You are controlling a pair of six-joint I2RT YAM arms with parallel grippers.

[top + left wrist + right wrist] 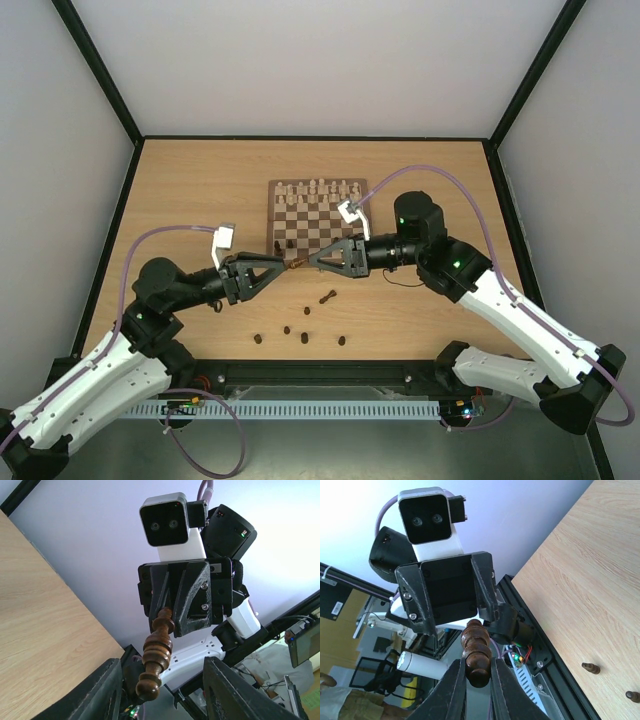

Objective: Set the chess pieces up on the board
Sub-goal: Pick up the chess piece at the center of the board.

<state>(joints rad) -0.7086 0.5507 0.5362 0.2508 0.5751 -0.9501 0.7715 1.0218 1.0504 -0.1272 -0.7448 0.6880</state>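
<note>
A dark brown turned chess piece [296, 265] hangs level in the air just off the board's [272, 218] front left corner. My right gripper [479, 674] is shut on one end of it. Its other end reaches between the fingers of my left gripper [167, 692], which face it from the left, open, with a gap on each side. Two dark pieces [284, 244] stand on the board's near left squares. Several more dark pieces [304, 337] lie loose on the table in front, one of them [327, 296] on its side.
Cream-white pieces [320, 189] fill the board's two far rows. Black frame posts and white walls close in the table [190, 190] at the back and both sides. A black rail [320, 375] runs along the near edge between the arm bases.
</note>
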